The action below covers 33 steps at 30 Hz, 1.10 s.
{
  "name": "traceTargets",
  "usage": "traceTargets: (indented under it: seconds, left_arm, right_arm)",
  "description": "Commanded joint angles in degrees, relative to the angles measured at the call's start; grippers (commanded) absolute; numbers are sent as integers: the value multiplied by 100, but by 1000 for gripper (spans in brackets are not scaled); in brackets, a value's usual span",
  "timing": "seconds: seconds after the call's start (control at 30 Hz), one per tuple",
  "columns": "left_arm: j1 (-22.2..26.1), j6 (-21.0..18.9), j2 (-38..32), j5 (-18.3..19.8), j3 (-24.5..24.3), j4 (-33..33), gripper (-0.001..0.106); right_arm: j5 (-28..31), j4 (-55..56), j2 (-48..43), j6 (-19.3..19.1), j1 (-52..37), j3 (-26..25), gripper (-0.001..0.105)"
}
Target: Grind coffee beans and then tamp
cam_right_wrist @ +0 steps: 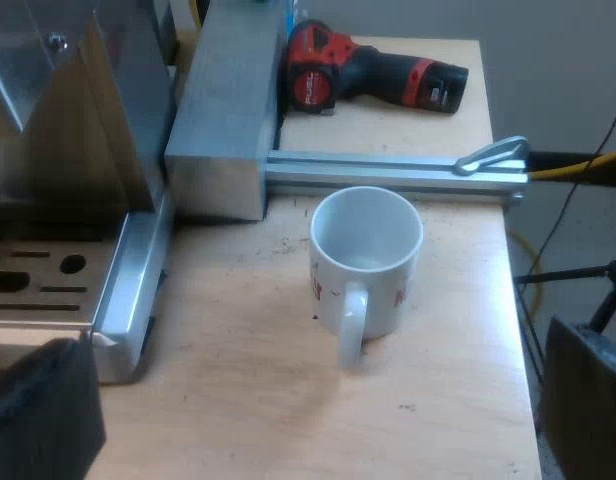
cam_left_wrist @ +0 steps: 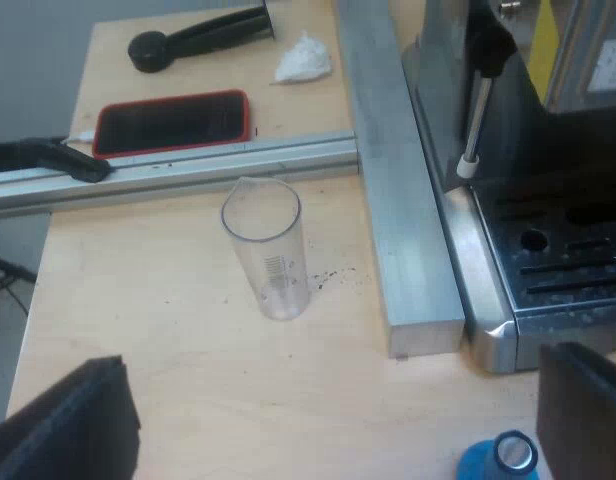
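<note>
**Both arms over the bench (cam_left_wrist: 188,330), before grinding.** The left gripper (cam_left_wrist: 323,420) is spread wide and empty. The right gripper (cam_right_wrist: 313,400) is likewise parted, with nothing grasped.

The blue tamper (cam_left_wrist: 498,460) stands upright on the bench at four o'clock from the left gripper. It is just beside one finger and near the front corner of the espresso machine (cam_left_wrist: 548,250), which lies at two o'clock. The empty measuring glass (cam_left_wrist: 268,250) stands at twelve o'clock, with dark specks scattered by its base. A dark-handled tool (cam_left_wrist: 198,35), possibly the holder, is laid well apart beyond the rail (cam_left_wrist: 188,168), near a phone (cam_left_wrist: 173,122). From the right gripper, the mug (cam_right_wrist: 366,260) is found at twelve o'clock and the drip tray (cam_right_wrist: 48,280) at ten o'clock.

Hazards, as judged:
- The tamper may be toppled or pushed aside if the adjacent finger is swung before being raised clear.
- The tall, light glass may be tipped by a low forward reach.
- The steam wand (cam_left_wrist: 475,110) may be snagged by wide-set fingers on approach to the machine.

Grinding is judged not yet begun.
</note>
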Motion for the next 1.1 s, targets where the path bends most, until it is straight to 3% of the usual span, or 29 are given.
traceTargets:
  seconds: [0.03,0.13,0.43,0.57,0.67,0.73,0.9,1.1]
  left_arm:
    - [0,-13,-503,-93,204,39,83]
    - [0,-13,-1107,-103,386,127,83]
    - [0,-13,-2562,-103,539,708,83]
    - [12,-13,-2675,-91,479,1291,83]
    - [12,-13,-2692,-110,480,1492,83]
    - [12,-13,-2691,-92,480,1491,83]
    - [12,-13,-2691,-94,480,1396,83]
    - [12,-13,-2691,-75,592,421,83]
  right_arm:
    - [-42,196,-341,-12,8,-17,90]
    - [-49,408,-668,240,8,-17,90]
    - [-49,657,-1749,237,8,-4,90]
    - [-72,878,-1974,213,19,-81,90]
    - [-683,947,-1978,-151,16,6,90]
    - [-963,947,-1978,-207,16,119,90]
    - [-980,947,-1978,-153,16,355,90]
    - [-942,359,-1956,-68,16,868,90]
